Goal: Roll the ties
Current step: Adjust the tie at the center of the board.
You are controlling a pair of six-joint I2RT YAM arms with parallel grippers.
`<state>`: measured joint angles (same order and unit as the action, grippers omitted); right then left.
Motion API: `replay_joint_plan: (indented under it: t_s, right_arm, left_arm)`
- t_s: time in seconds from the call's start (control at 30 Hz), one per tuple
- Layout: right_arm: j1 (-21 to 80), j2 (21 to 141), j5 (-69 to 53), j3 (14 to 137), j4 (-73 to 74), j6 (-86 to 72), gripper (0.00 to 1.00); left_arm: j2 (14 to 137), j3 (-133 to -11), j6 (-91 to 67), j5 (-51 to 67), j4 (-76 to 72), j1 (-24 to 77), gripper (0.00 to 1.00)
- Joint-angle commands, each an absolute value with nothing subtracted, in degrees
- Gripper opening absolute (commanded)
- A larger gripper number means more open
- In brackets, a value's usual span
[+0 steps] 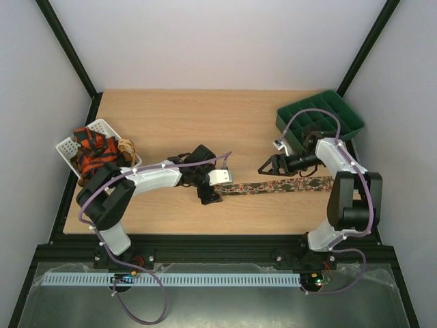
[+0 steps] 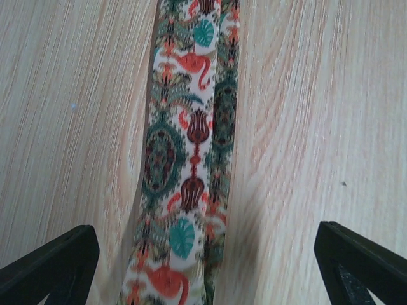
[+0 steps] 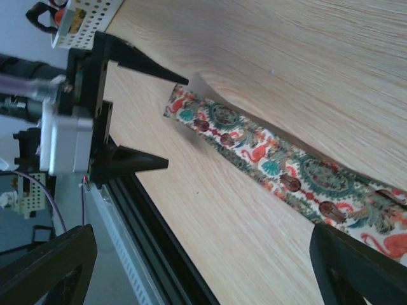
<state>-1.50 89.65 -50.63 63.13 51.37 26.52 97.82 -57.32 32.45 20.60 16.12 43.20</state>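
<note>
Light wooden table (image 1: 171,123) carrying everything.
Green plastic compartment tray (image 1: 307,101) sitting at far right corner, behind right arm.
White perforated plastic basket (image 1: 67,149) sitting at left edge, holding bundled red-orange and black patterned ties (image 1: 92,154).
Long narrow floral-print fabric tie (image 1: 287,185) lying flat on table near front edge, running left to right between arms.
Left gripper (image 1: 208,193) straddling tie's left end, fingers spread wide, gripping nothing.
Right gripper (image 1: 262,168) hanging above tie nearer its middle, fingers spread wide, holding nothing.
</note>
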Motion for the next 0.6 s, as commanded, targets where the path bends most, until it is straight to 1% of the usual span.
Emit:
replay_joint_plan:
  t_s: [0.0, 0.17, 0.3, 0.37, 0.5, 0.57]
  right_arm:
    - [-1.2, 95.2, -53.0, 63.8, 49.9, 23.4, 0.92]
    - [-1.2, 101.6, -54.0, 68.1, 54.8, 28.4, 0.9]
    - [-1.2, 103.2, -55.4, 67.1, 52.8, 26.2, 0.87]
    - [-1.2, 102.7, -52.9, 66.4, 51.2, 24.9, 0.85]
    - [-1.3, 100.0, -48.7, 65.8, 49.9, 23.5, 0.84]
    - [-1.3, 99.2, -47.8, 65.5, 49.5, 22.6, 0.83]
  left_arm:
    - [100.3, -57.2, 31.3, 19.0, 8.4, 45.5, 0.93]
    - [105.0, -59.9, 30.3, 13.2, 6.3, 46.2, 0.88]
    - [106.6, -58.1, 35.1, 13.7, 4.0, 46.2, 0.85]
    - [107.1, -57.0, 35.6, 12.6, 2.1, 46.3, 0.76]
    - [106.1, -53.3, 36.3, 9.5, -2.7, 46.5, 0.51]
    - [105.1, -51.4, 37.5, 9.8, -4.1, 46.8, 0.42]
